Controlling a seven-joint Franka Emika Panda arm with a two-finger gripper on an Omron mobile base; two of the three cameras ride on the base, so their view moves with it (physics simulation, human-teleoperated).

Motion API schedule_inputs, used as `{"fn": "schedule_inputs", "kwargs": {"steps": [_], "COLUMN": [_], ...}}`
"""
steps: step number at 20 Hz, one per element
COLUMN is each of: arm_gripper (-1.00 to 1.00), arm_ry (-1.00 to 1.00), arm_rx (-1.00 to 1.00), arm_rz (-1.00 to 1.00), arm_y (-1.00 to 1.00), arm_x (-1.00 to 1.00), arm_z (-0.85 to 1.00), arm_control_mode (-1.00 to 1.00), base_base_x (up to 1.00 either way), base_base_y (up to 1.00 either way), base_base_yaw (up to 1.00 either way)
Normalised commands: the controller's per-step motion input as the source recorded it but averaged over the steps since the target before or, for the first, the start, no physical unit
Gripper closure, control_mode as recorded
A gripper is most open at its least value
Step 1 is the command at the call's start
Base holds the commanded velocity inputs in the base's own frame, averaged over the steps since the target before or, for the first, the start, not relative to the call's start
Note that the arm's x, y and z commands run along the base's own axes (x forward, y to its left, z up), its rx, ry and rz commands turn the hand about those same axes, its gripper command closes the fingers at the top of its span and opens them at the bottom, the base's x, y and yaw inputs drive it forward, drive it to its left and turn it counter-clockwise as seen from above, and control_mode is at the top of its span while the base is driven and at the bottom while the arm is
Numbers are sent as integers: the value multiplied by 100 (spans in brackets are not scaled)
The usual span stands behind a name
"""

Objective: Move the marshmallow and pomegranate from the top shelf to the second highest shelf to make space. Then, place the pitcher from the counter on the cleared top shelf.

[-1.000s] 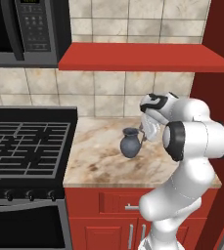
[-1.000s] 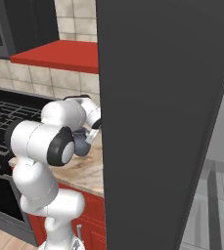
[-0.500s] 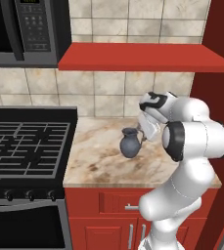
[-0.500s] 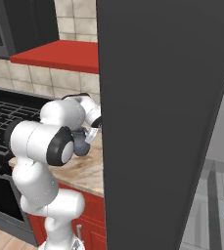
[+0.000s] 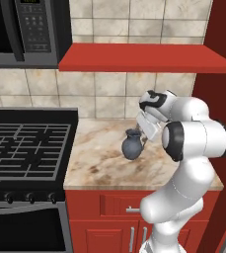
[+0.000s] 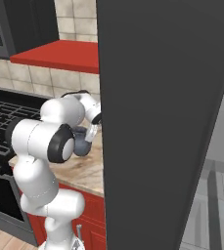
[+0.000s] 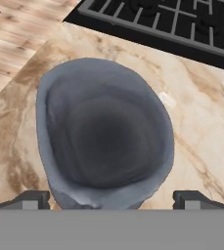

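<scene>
On the counter (image 5: 99,163), just right of the black stove (image 5: 20,148), the pitcher (image 5: 132,146) stands upright with my gripper (image 5: 145,129) pressed in close at its right side; I read this as the approach for the last part of the job, the lift toward the fridge. Compared with the pictures from a second and half a second back, the base hasn't driven, since tiles, stove and red shelf (image 5: 144,57) sit where they did; the pitcher has shifted slightly; the hand looks only slightly different in pose, so I'd call the change a small creep inward, nothing more.

From the hand camera I'm looking straight down the pitcher (image 7: 103,132) into its dark mouth, and the two fingertips (image 7: 30,199) sit far apart, one at each bottom corner, wider than the rim; so the jaws are spread wide and hold nothing yet. The marbled counter (image 7: 201,136) shows all round the jug, which tells me it's still resting there.

From the right side, the pitcher (image 6: 80,144) is half hidden behind the white arm, the gripper (image 6: 91,133) beside it, and the big dark fridge door (image 6: 162,122) blocks everything beyond; I can't see the shelves, the marshmallow or the pomegranate, so I can't judge whether the top shelf is cleared.

My next concern is the round belly; closing on the neck or rim looks safer to me than squeezing the widest part.
</scene>
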Motion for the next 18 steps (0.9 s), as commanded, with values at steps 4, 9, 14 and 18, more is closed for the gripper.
{"fn": "schedule_inputs", "kwargs": {"steps": [4,9,14,18], "arm_gripper": [-100,-100,100,100], "arm_ry": [3,2,3,0], "arm_rx": [0,0,0,0], "arm_rz": [4,3,0,0], "arm_y": [0,0,0,0], "arm_x": [-13,-20,-6,0], "arm_z": [0,0,-9,-2], "arm_control_mode": [-100,-100,-100,-100], "base_base_x": [0,0,0,0], "base_base_y": [0,0,0,0], "base_base_yaw": [0,0,0,0]}}
